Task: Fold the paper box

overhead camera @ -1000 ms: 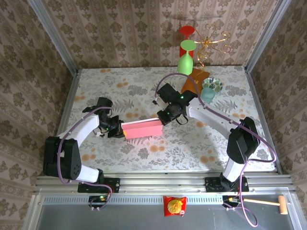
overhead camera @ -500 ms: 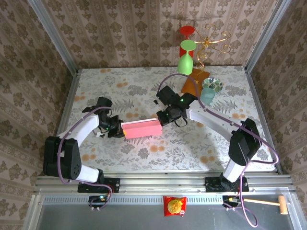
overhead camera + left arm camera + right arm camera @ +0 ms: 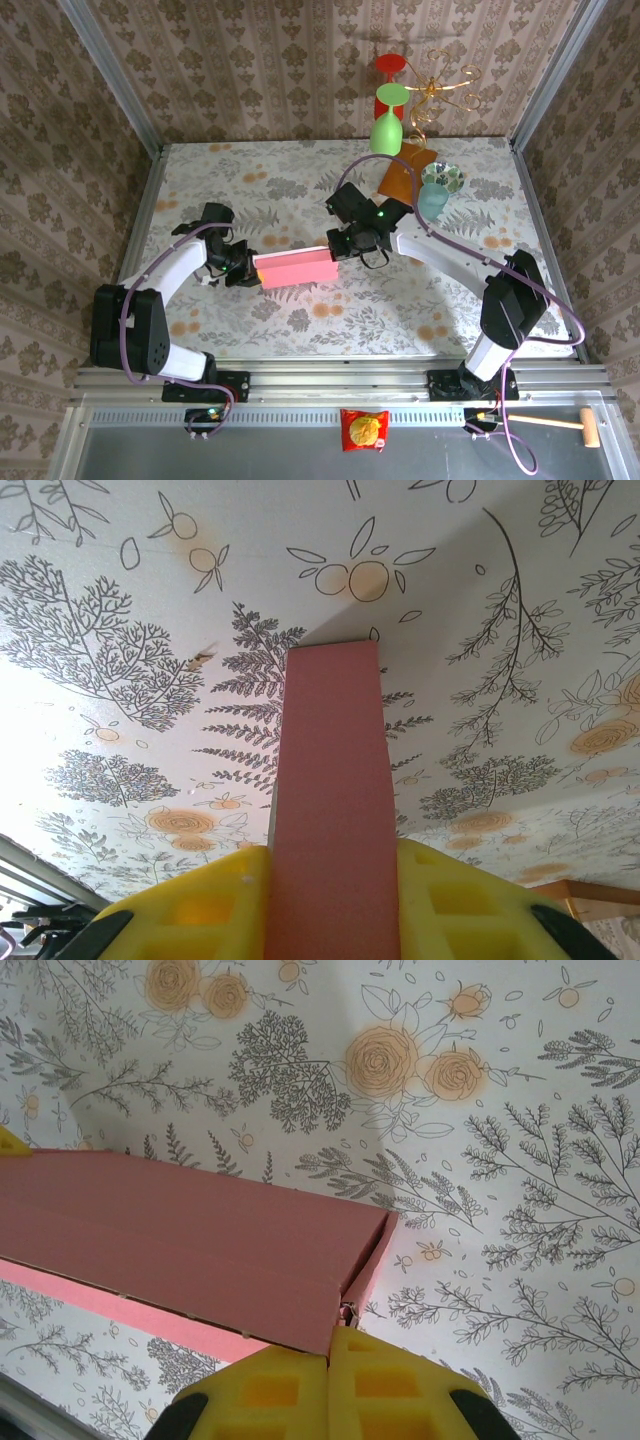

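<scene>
Left gripper [image 3: 330, 872] is clamping the slim pink cardboard box [image 3: 297, 268] (one end); closed right gripper [image 3: 328, 1365] is perhaps pinching the other.

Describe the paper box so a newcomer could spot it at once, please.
At the middle of the floral table, find the left tool and right tool. The paper box is the slim pink bar between them; the flat packet farther back is orange-brown.

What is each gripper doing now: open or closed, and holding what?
Left gripper: closed on one end of the box.
Right gripper: shut, pinching the thin edge at the box's other end.
</scene>
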Robot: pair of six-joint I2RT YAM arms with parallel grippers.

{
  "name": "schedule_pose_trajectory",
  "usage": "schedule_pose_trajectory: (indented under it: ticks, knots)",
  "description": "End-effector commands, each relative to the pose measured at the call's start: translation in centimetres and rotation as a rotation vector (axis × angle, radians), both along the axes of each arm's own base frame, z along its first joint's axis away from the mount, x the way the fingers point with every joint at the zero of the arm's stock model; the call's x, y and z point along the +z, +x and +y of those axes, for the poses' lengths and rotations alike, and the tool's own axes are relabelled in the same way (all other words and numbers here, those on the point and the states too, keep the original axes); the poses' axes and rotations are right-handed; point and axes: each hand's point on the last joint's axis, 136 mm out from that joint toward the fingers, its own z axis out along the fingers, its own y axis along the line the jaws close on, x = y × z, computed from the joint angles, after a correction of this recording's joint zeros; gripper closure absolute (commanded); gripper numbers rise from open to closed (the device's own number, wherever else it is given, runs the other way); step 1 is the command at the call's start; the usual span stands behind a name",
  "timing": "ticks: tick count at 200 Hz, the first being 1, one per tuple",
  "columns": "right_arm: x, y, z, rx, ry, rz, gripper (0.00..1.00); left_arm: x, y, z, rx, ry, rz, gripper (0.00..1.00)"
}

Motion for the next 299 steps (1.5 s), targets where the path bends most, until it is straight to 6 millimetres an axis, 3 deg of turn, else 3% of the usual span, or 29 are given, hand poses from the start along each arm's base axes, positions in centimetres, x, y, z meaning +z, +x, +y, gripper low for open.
schedule_pose_trajectory:
  ticks: [1, 152, 223, 237, 259, 278, 299]
  knots:
    - [-1.0, -1.0, -0.8, -0.039, -0.026, 0.024, 1.0, -1.5, 0.0, 0.9, 0.044, 0.045, 0.03, 1.0]
    - [-3.1, -1.5, -2.7, -0.119, -0.119, -0.124, 1.0, -2.0, 0.0, 0.9, 0.039, 0.033, 0.041, 1.0]
    - [-5.8, -1.9, -3.5, -0.164, -0.146, -0.148, 1.0, -2.6, 0.9, 0.8, 0.038, 0.008, 0.0, 1.0]
    - [-6.4, -1.9, -3.5, -0.162, -0.152, -0.149, 1.0, -2.8, 1.3, 0.8, 0.035, -0.003, -0.022, 0.95]
    - [-7.3, -1.8, -3.7, -0.167, -0.177, -0.151, 1.0, -2.8, 2.2, 0.9, 0.032, -0.016, -0.082, 0.73]
    - [-7.1, -1.5, -3.9, -0.177, -0.184, -0.172, 1.0, -2.3, 3.0, 1.2, 0.042, -0.026, -0.146, 0.55]
    - [-6.6, -1.3, -4.0, -0.187, -0.178, -0.19, 1.0, -1.3, 3.7, 1.7, 0.032, -0.017, -0.222, 0.42]
